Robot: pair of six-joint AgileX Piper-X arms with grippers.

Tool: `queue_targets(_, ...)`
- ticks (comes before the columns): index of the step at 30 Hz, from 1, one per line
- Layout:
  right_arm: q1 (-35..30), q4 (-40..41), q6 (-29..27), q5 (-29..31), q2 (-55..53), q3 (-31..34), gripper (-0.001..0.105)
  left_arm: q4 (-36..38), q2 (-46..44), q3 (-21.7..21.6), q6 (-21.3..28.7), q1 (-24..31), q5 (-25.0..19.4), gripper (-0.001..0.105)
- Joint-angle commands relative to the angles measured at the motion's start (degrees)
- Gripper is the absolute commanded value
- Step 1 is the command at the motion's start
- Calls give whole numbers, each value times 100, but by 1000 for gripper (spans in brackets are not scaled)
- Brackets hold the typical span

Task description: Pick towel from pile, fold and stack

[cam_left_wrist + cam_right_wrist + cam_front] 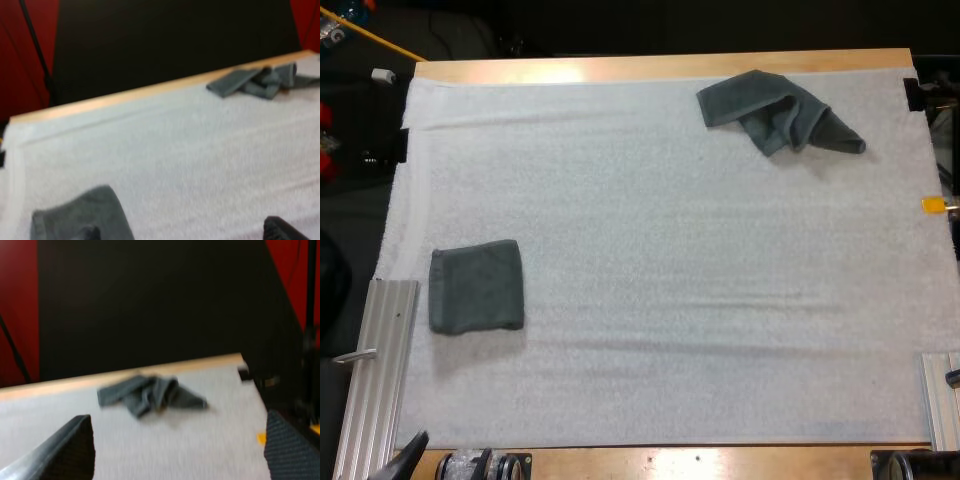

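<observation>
While the right gripper (177, 440) hangs open, the crumpled towel (150, 394) lies well ahead of it. It seems centred between the fingers (65, 450).

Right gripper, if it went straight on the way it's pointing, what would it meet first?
Probably the dark backdrop beyond the table, as the open right gripper points high above the crumpled towel on the white mat; depth is unclear.

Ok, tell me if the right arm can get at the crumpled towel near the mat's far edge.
Probably yes. The crumpled towel lies apart from the folded one on the white mat, with bare mat between it and the right gripper, whose fingers stand apart and point high above it.
</observation>
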Motion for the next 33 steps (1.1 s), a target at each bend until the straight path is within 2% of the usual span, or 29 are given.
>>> queue_targets(1,-15,-278,-11,0,-235,1,68,-42,-784,103,37,1,26,62)
queue_targets(9,-15,-541,-11,0,-235,190,68,-1044,-784,885,37,1,26,62)
queue_targets(20,-15,-579,-11,0,-224,1032,68,-2921,-773,2148,37,1,26,62)
queue_targets(26,-15,-600,-11,0,-224,1554,68,-3408,-763,2751,37,1,26,62)
queue_targets(33,-15,-914,-11,0,-213,2103,68,-3439,-763,3126,37,1,26,62)
